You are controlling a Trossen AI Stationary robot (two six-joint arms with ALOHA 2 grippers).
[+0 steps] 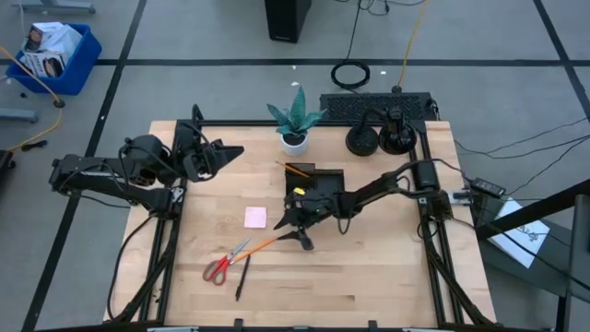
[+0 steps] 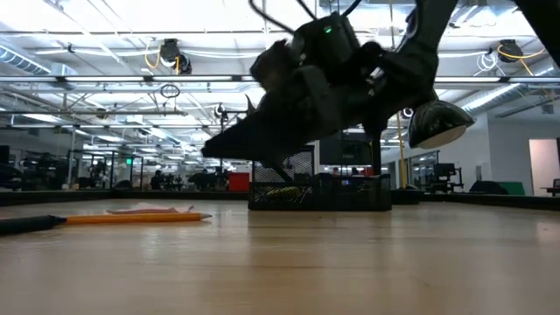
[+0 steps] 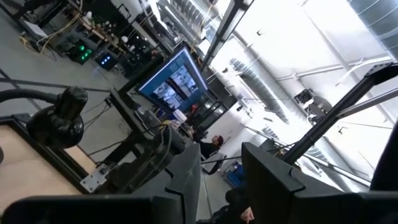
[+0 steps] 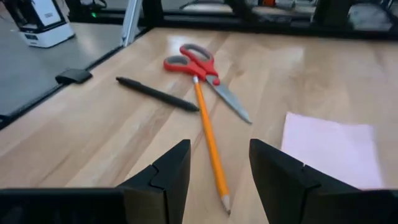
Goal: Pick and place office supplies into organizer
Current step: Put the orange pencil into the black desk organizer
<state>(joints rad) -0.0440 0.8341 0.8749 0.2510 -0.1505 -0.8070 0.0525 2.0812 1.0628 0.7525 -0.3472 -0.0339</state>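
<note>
The right gripper [image 4: 214, 177] hovered open and empty over the orange pencil's [image 4: 208, 142] tip at lower centre of the high view.

a potted green plant [image 1: 296, 120] stands at the table's [image 1: 387, 277] upper middle, with a black keyboard [image 1: 376, 105] to its right. a blue bin [image 1: 53, 57] sits on the floor at upper left.

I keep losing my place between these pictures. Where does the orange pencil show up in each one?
High view: the orange pencil lies slanted at table centre, just left of the right gripper.
Low view: it lies flat at the far left.
Left wrist view: not in it.
Right wrist view: it runs up between the open fingers.
Shared landmark: the red-handled scissors, touching the pencil's far end.
</note>
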